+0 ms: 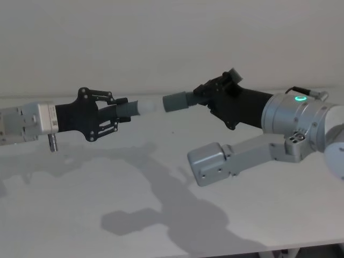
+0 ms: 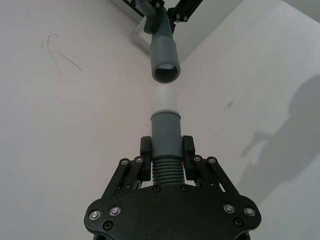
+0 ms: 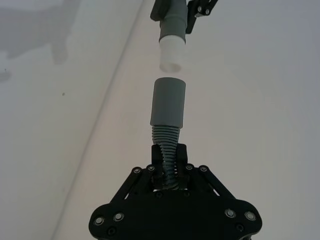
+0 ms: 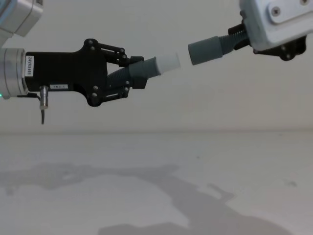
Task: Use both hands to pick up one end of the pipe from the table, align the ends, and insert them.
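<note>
Both pipe pieces hang in the air above the table. My left gripper is shut on the smooth grey part of the piece with the white tip. My right gripper is shut on the ribbed body of the piece with the grey collar. The two ends face each other, nearly in line, with a small gap between them. In the chest view the collar sits slightly higher than the tip.
The white table below carries only the arms' shadows. A pale wall rises behind. My right arm's elbow link hangs low over the table at the right.
</note>
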